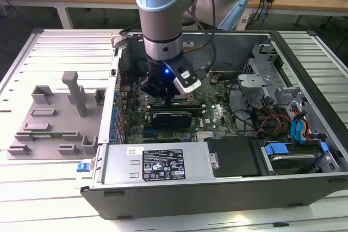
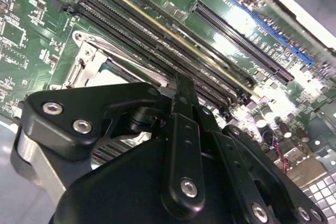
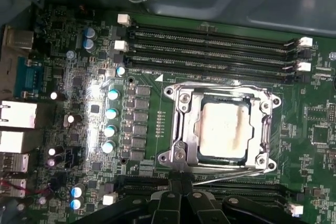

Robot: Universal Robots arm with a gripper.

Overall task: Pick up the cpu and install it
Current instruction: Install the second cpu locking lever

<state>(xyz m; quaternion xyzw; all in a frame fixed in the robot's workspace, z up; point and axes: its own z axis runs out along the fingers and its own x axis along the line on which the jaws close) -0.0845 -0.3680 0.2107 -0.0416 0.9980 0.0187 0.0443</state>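
Observation:
The cpu [image 3: 224,129], a square chip with a pale silver top, lies flat inside the metal-framed socket [image 3: 182,103] on the green motherboard [image 3: 157,30]. In the first wrist view my gripper [image 3: 181,184] hovers just beside the socket's edge, near a thin wire lever [image 3: 231,176], with its black fingers pressed together and nothing visible between them. In the second wrist view the gripper [image 2: 185,90] partly covers the socket frame [image 2: 84,66]. The exterior view has the gripper [image 1: 163,88] low inside the open computer case [image 1: 321,69].
Long black memory slots [image 3: 210,43] run along one side of the socket, and capacitors [image 3: 111,111] stand along another. Expansion slots [image 2: 241,38] and a card [image 1: 171,117] lie close by. Case walls, a drive bay [image 1: 288,153] and cables [image 1: 272,120] surround the board. A grey fixture [image 1: 54,118] sits outside.

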